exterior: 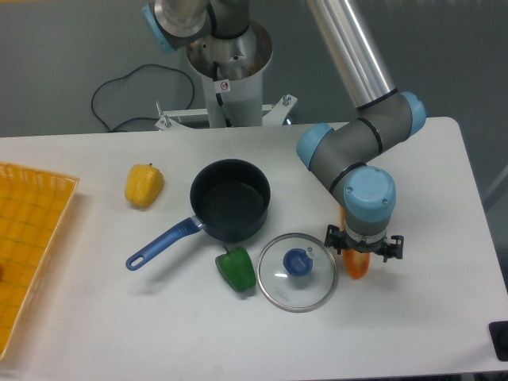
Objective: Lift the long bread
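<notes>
Only the rounded orange end of the long bread (357, 268) shows, on the white table just right of the glass lid. The arm's blue wrist hides the rest of it. My gripper (363, 246) points straight down over the bread. Its black fingers (332, 238) spread to the left and right of the bread, and it looks open.
A glass lid with a blue knob (298, 270) lies just left of the gripper. A green pepper (236, 268), a dark pan with a blue handle (228, 198) and a yellow bell pepper (144, 184) lie further left. An orange tray (28, 238) sits at the left edge.
</notes>
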Available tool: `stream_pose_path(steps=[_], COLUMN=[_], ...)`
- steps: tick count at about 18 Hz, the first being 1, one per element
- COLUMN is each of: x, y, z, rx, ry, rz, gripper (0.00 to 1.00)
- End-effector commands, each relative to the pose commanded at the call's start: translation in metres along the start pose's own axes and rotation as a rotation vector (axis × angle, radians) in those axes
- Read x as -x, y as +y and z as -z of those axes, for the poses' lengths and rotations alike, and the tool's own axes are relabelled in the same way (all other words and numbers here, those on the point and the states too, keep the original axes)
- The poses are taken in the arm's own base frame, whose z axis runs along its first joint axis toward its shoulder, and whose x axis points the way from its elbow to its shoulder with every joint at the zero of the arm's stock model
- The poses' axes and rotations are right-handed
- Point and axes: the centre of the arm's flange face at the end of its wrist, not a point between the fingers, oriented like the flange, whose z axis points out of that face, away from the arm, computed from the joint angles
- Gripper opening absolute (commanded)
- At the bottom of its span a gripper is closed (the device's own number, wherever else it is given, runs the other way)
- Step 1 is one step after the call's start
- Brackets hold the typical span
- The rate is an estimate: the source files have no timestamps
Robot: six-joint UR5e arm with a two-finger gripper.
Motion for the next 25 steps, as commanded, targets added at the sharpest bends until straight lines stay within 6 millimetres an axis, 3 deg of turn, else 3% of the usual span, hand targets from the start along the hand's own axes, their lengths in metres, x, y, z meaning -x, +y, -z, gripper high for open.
stream_pose_path(steps=[25], x=[-0.003], y=[-0.003], z=[-0.015], rx=[0.001], ry=[0.026], rz=[0.006], gripper=[0.97])
